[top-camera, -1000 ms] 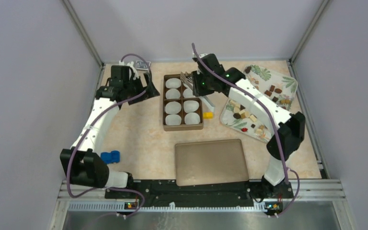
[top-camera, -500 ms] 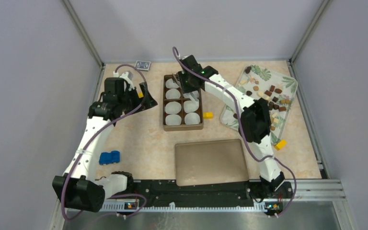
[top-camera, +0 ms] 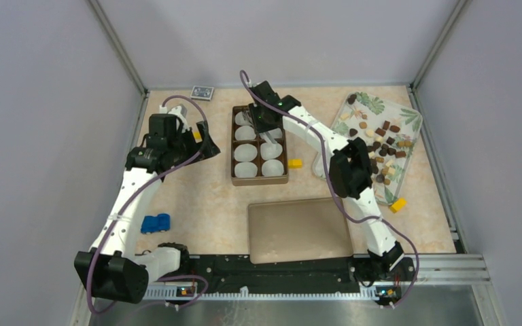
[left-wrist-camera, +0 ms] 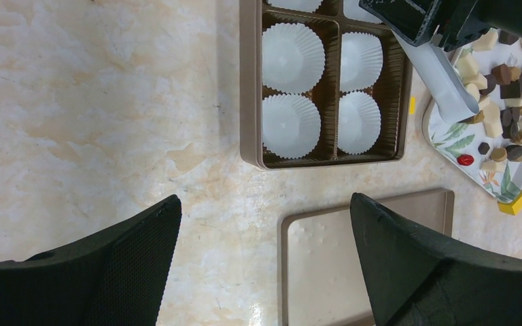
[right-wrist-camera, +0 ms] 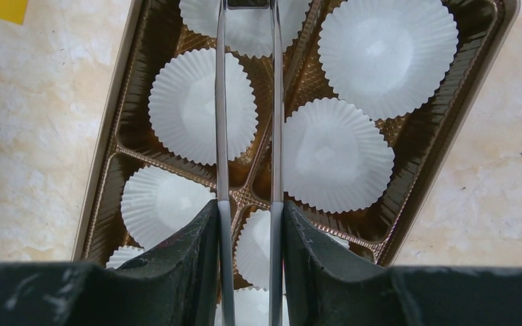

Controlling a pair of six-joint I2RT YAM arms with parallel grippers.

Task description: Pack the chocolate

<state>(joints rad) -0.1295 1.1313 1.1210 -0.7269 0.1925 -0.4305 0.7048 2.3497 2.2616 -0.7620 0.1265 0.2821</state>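
The table (top-camera: pixel 204 197) is pale, like stone. On it sit a brown box (top-camera: pixel 234 146), a flat brown lid (top-camera: pixel 299 229), a leafy tray (top-camera: pixel 374 105), a yellow block (top-camera: pixel 295 163) beside the box (a second yellow block (top-camera: pixel 398 204) sits by the tray), a blue toy (top-camera: pixel 155 223) and a small card (top-camera: pixel 202 92).

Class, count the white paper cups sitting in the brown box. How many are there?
8 paper cups, two per compartment of the brown box, two columns of four. From above, the right gripper and its tongs partly cover the far right ones.
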